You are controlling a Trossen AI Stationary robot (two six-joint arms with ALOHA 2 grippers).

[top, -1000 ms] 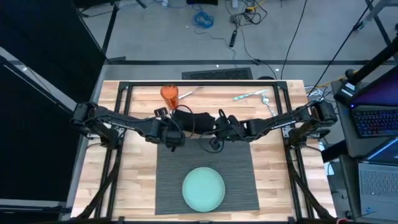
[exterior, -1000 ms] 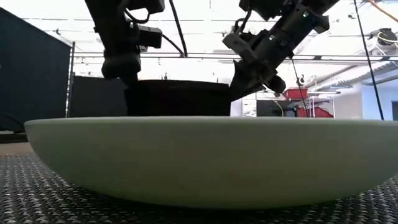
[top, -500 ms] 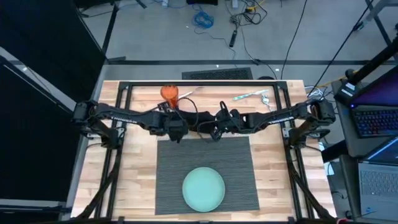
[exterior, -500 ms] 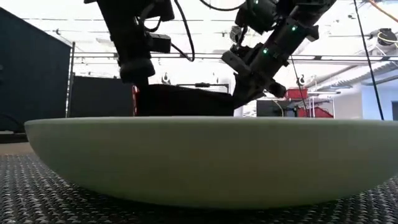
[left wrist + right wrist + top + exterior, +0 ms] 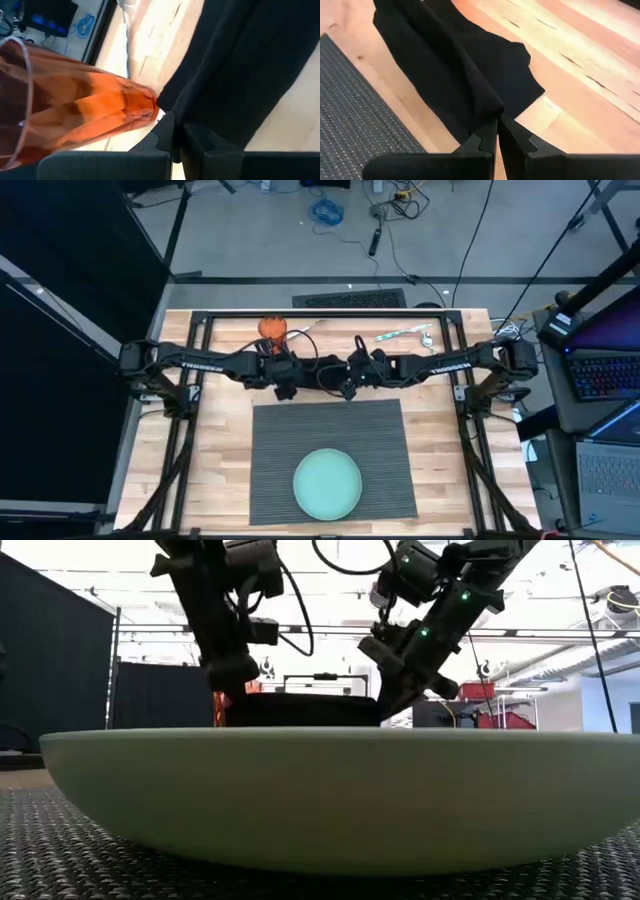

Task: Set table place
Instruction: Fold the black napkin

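A black napkin (image 5: 317,379) is stretched between my two grippers just beyond the far edge of the dark grey ribbed placemat (image 5: 330,442). A pale teal plate (image 5: 328,483) sits on the mat's near half. My left gripper (image 5: 287,390) is shut on the napkin's left end, and my right gripper (image 5: 347,390) is shut on its right end. An orange glass (image 5: 75,110) stands close behind the left gripper. In the right wrist view the napkin (image 5: 455,65) lies on the wooden table (image 5: 220,460). My left gripper pinches the napkin's edge (image 5: 186,116) between its two shut fingers, at the end nearest the orange glass. The cloth spreads away from the fingertips. How many layers it has I cannot tell. My right gripper pinches a folded edge of the napkin (image 5: 487,111) between its two shut fingers, slanting down from the table's right. Away from the fingers the cloth lies in folds on the wood beside the placemat.
Cutlery (image 5: 405,334) lies at the far right of the table. The orange glass (image 5: 272,329) stands at the far left, close to the left arm. A black frame rail (image 5: 330,313) runs along the far edge. Bare wood flanks the placemat on both sides.
Both grippers have moved toward the table's far edge, staying shut on the napkin. The napkin has come down onto the wood beyond the placemat's far edge. In the low view it has sunk from hanging tall to lying low.
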